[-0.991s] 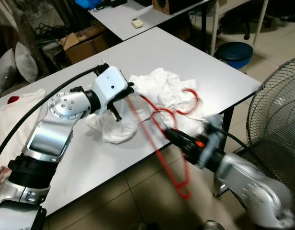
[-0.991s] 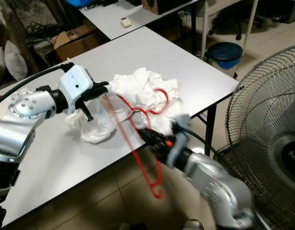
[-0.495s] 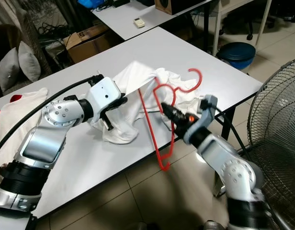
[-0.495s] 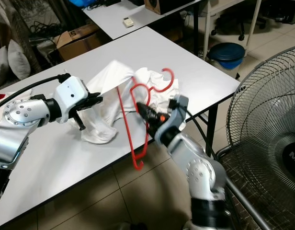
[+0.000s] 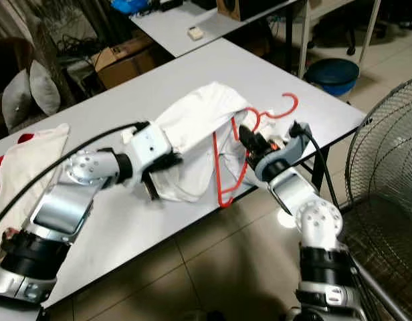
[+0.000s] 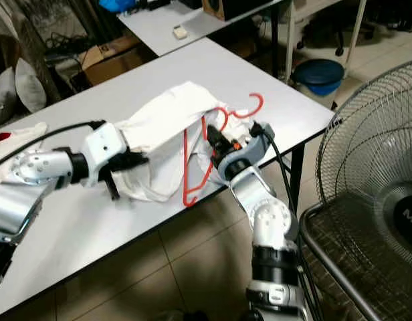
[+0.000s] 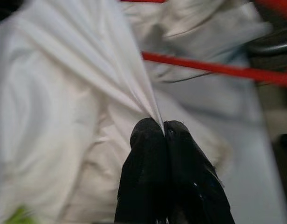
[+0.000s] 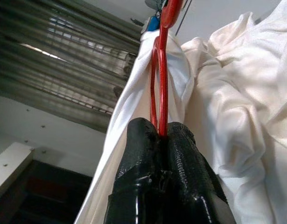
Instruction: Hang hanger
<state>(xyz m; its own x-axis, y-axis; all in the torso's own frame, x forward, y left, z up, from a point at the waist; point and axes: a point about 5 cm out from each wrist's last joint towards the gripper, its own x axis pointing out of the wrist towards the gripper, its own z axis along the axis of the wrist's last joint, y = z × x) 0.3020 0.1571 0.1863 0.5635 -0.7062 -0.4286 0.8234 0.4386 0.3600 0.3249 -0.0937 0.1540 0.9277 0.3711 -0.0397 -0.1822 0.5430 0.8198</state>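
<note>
A white shirt (image 5: 192,124) lies bunched on the grey table (image 5: 259,73). My left gripper (image 5: 167,160) is shut on a fold of it (image 7: 163,133) and pulls the cloth taut to the left. A red hanger (image 5: 224,184) stands tilted at the shirt's right side. Its hook (image 5: 290,107) points toward the table's right corner, and its lower bar hangs over the front edge. My right gripper (image 5: 247,137) is shut on the red hanger's wire (image 8: 158,79), close against the shirt. Part of the hanger is hidden under the cloth.
A large wire fan (image 5: 386,154) stands on the floor at the right, close to my right arm. A blue bin (image 5: 334,73) sits behind the table corner. Another white cloth (image 5: 25,157) lies at the table's left end. A second table (image 5: 172,27) and a cardboard box (image 5: 129,60) stand behind.
My right gripper has swung the hanger up from below the table edge and pushed it into the shirt. My left gripper has lowered the shirt fold a little.
</note>
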